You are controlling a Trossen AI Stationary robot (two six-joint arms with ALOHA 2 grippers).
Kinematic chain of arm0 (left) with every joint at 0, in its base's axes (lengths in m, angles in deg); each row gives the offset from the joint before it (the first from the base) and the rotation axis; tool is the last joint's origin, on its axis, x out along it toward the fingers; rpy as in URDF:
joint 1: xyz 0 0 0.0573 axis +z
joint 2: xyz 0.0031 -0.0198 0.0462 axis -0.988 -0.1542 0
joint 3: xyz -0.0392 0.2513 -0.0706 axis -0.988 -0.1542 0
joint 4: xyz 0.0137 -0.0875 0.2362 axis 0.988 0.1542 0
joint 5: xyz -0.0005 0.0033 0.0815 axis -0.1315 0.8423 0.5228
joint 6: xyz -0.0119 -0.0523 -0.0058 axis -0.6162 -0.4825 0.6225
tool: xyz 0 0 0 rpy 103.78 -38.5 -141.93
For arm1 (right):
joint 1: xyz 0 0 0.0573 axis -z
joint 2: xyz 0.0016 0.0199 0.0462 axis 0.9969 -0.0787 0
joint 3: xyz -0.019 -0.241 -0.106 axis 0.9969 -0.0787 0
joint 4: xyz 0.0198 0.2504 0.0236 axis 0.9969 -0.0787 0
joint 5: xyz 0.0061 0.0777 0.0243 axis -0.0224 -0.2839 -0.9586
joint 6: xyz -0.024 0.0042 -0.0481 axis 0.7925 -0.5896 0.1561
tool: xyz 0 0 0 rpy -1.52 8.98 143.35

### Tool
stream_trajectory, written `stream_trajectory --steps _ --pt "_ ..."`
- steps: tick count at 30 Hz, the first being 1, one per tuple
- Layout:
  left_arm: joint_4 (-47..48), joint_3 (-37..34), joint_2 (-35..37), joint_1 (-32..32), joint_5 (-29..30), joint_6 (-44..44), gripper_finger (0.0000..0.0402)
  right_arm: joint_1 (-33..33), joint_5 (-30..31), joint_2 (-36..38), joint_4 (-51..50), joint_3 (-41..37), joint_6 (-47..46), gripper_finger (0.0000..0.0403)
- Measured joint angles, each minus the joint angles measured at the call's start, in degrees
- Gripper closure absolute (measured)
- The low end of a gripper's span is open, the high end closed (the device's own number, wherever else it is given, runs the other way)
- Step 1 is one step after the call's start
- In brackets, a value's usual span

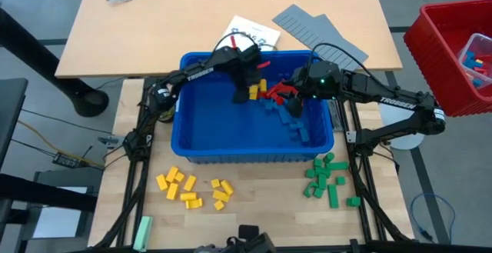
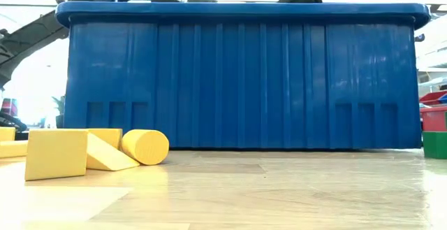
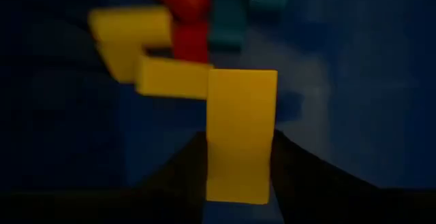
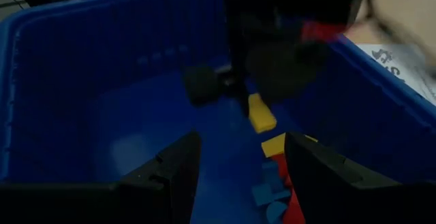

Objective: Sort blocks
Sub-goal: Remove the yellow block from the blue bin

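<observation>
A blue bin [image 1: 204,130] stands mid-table with red [image 1: 270,94], blue [image 1: 296,126] and yellow blocks [image 4: 276,144] lying on its floor from the middle to the right. My left gripper [image 1: 251,88] reaches down into the bin and is shut on a yellow block [image 3: 240,135]. My right gripper [image 4: 242,176] hangs open above the bin just right of it, holding nothing. A group of yellow blocks [image 1: 192,188] lies on the table in front of the bin at the left. Several green blocks [image 1: 327,178] lie at the front right. My left gripper pinches the yellow block between its two fingers [image 3: 300,166], which lie on its two long side faces [image 3: 216,163]. The fingers come from above, pointing steeply down. The block [image 4: 261,115] hangs below them, end down, clear of the bin floor and of the other blocks.
A red crate [image 1: 453,53] with blocks stands off the table's right. Grey ridged panels [image 1: 319,30] and a printed sheet [image 1: 254,34] lie beyond the bin. A pale green bar [image 1: 142,232] lies at the front left. The bin's walls [image 2: 237,76] rise high around my left gripper.
</observation>
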State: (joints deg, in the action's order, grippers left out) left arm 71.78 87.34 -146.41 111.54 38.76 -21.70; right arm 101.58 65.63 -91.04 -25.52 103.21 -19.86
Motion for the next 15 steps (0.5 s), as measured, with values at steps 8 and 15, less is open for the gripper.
stream_trajectory --steps 8,15 --pt "5.2 4.5 7.3 -3.5 0.8 -5.1 0.0269 0.0 0.0 0.0 -0.9 0.0 0.9 0.0204" --pt "9.0 4.5 16.1 -9.2 1.0 -10.7 0.0269 0.0 0.0 0.0 -1.2 0.0 1.6 0.0204"
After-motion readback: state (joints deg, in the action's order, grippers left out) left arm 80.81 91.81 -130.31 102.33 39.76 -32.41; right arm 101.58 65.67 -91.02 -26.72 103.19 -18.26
